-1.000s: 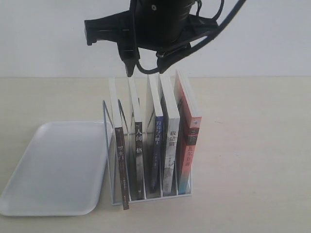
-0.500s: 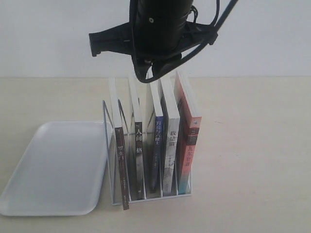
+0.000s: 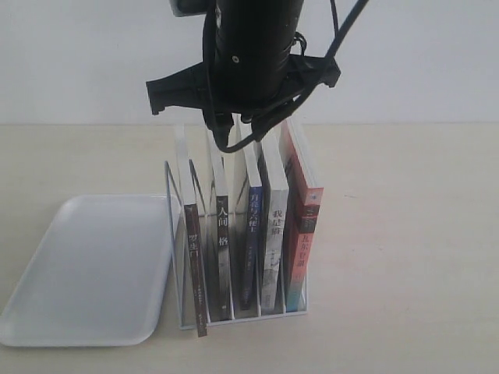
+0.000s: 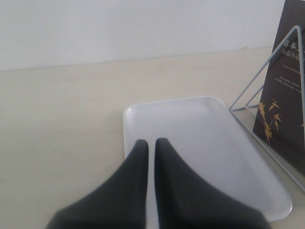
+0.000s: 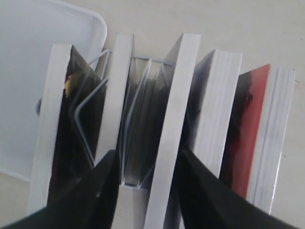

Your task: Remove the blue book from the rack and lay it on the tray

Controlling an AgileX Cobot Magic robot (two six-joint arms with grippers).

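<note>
The blue book [image 3: 251, 226] stands third from the left in the white wire rack [image 3: 171, 204], its dark blue spine facing the exterior camera. My right gripper [image 3: 237, 131] hangs at the tops of the books. In the right wrist view that gripper [image 5: 147, 153] is open, its fingers [image 5: 102, 191] either side of the blue book's white page edge [image 5: 174, 114] and the empty slot beside it, not touching. The white tray [image 3: 86, 265] lies empty left of the rack. My left gripper [image 4: 151, 143] is shut short of the tray [image 4: 190, 124] with nothing in it.
Other books fill the rack: a black-spined one [image 3: 195, 257] leaning at the left end, a second dark one [image 3: 223, 241], a pale one [image 3: 274, 234] and a red-and-teal one [image 3: 306, 226]. The rack's wire end loop [image 4: 267, 71] stands beside the tray.
My right arm has come down from above the rack, and its open fingers have sunk from clear of the books to the level of their tops. Books and tray have not moved.
</note>
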